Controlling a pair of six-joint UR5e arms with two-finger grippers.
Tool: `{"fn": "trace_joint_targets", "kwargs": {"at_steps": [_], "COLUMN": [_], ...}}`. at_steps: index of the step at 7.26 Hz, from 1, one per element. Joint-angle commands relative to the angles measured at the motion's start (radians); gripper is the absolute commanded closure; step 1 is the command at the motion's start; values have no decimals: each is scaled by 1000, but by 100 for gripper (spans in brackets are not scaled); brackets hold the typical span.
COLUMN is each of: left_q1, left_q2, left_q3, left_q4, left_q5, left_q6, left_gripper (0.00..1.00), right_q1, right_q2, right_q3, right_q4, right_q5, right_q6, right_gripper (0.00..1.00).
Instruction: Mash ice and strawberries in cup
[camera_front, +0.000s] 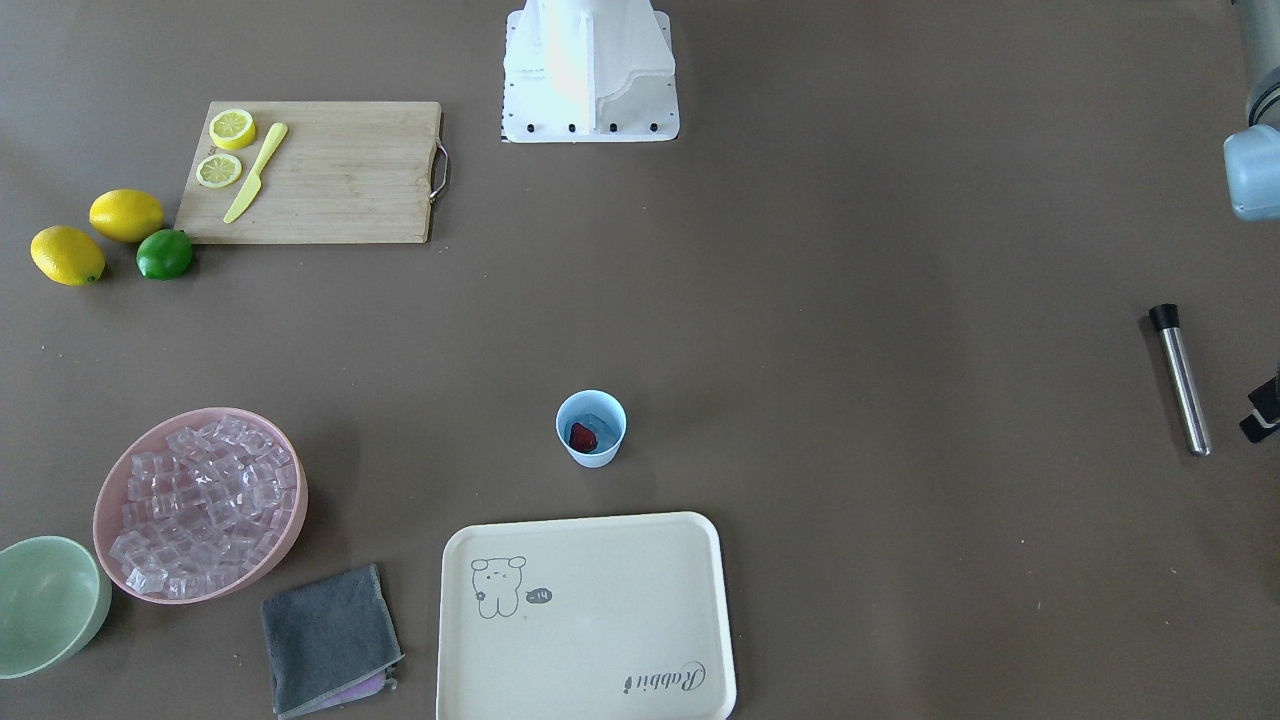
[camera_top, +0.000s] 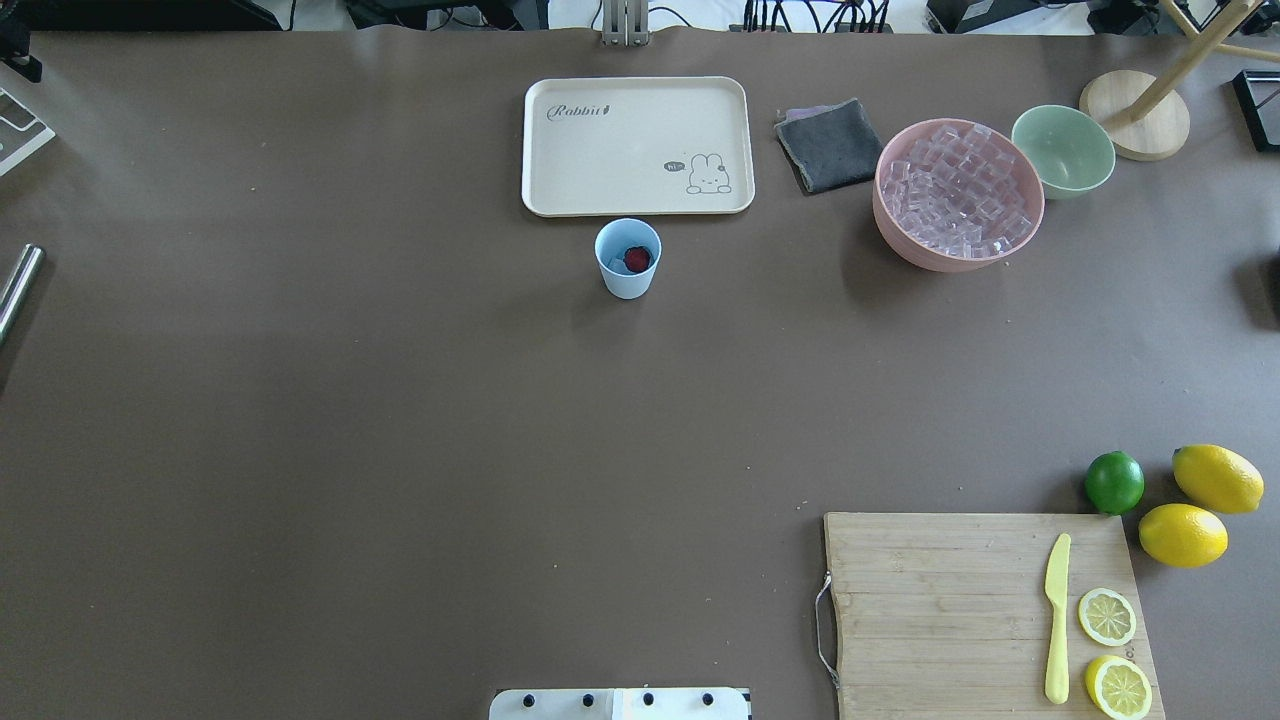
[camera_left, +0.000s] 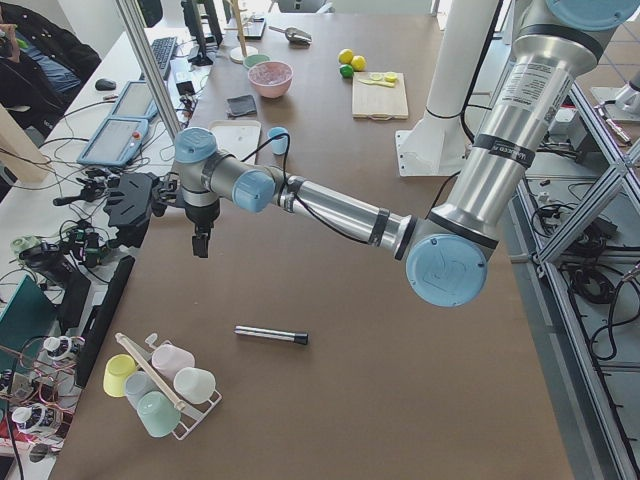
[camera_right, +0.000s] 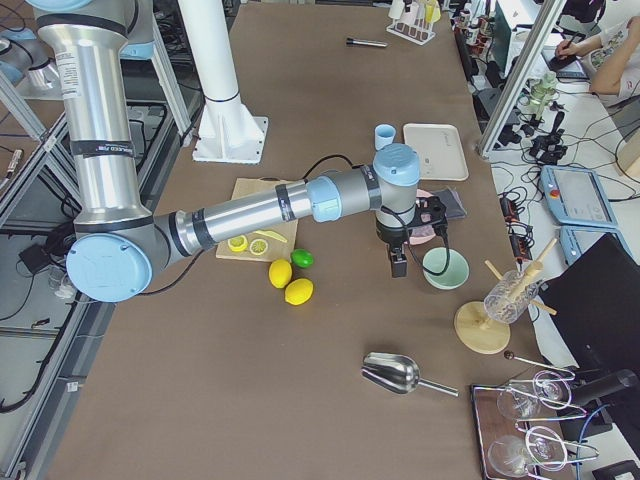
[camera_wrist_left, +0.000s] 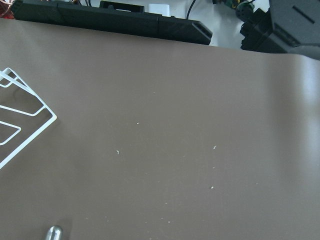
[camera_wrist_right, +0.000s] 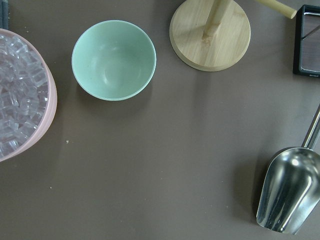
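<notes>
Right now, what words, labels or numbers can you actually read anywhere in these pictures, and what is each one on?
"Rabbit": cursive word in one corner of the cream tray.
Speech bubble beside the tray's rabbit drawing: looks like "hi", too small to be sure.
Printed label on the left arm: too blurred to read.
Printed band on the right arm: too small to read.

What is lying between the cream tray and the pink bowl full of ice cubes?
A folded grey cloth lies between the tray and the pink bowl, seen plainly in the overhead view.
</notes>
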Motion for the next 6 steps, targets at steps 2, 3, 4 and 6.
{"fn": "trace_joint_targets", "kwargs": {"at_steps": [2,3,4,6], "left_q1": [0,-5,-5,-20], "left_q2": [-11,-16,-16,-9], "left_q3": [-7,-7,-16,-48], "left_q4": [3,9,15,15], "left_q5": [-2,-5,-7,-45], "left_q6": [4,4,4,7], "left_gripper": [1,1,1,1], "right_q1": [-1,-1,-1,-3], "right_q2": [-1,-1,-3,8], "right_q3": [12,5,4,1], "right_q4": [24,46,58,71], "right_q5": [0,-3,-3,-5], "right_q6": [3,8,8,9], "right_gripper": [0,0,0,0]}}
